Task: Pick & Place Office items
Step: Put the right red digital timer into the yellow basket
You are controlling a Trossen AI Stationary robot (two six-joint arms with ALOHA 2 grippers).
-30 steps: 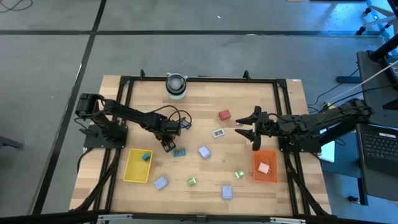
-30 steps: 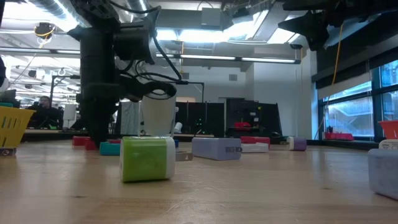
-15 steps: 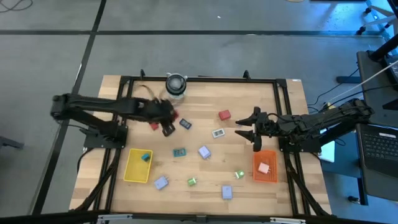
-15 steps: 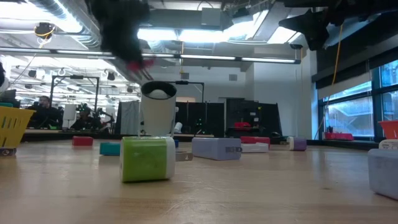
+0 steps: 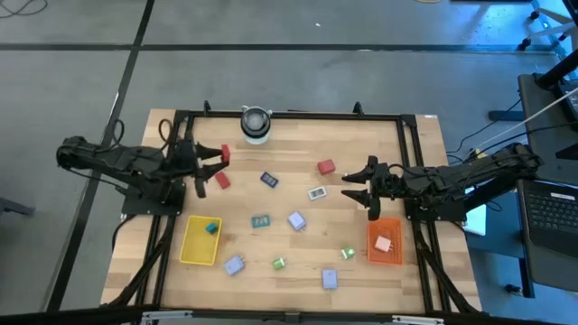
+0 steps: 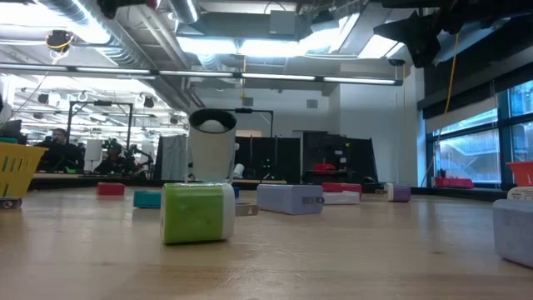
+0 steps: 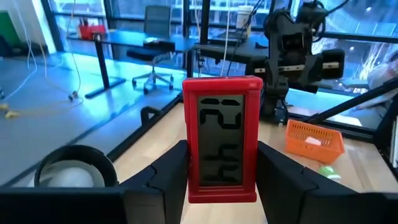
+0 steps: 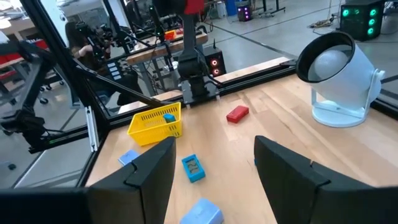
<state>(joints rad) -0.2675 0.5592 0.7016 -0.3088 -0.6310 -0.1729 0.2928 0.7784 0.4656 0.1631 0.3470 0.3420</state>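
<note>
My left gripper (image 5: 215, 162) is high over the table's left side, shut on a small red digital clock (image 7: 222, 138), which also shows in the high view (image 5: 224, 155). Below it a red block (image 5: 222, 181) lies flat on the wood. Other office items lie scattered: a blue one (image 5: 269, 180), a teal one (image 5: 261, 220), lavender ones (image 5: 296, 220), green ones (image 5: 279, 263), another red one (image 5: 326, 166). My right gripper (image 5: 354, 187) hangs open above the table's right side, holding nothing. My left gripper pinches the red clock by its two long sides (image 7: 188, 171), at its lower half, one finger (image 7: 165, 177) on each side. The fingers come level from the table's left and meet the clock crosswise. The clock stands up above the fingertips, display toward the wrist camera, lifted clear of the table.
A yellow tray (image 5: 191, 246) holding a teal block stands at the near left. An orange-red tray (image 5: 390, 253) with a pink item stands at the near right. A round grey-white cylinder (image 5: 256, 124) stands at the far edge. A black frame (image 5: 289, 115) rims the table.
My left gripper has risen from beside the teal item and drawn back toward the table's left edge, tipping from pointing down to level. The red clock has come up with it, lifted clear of the table.
</note>
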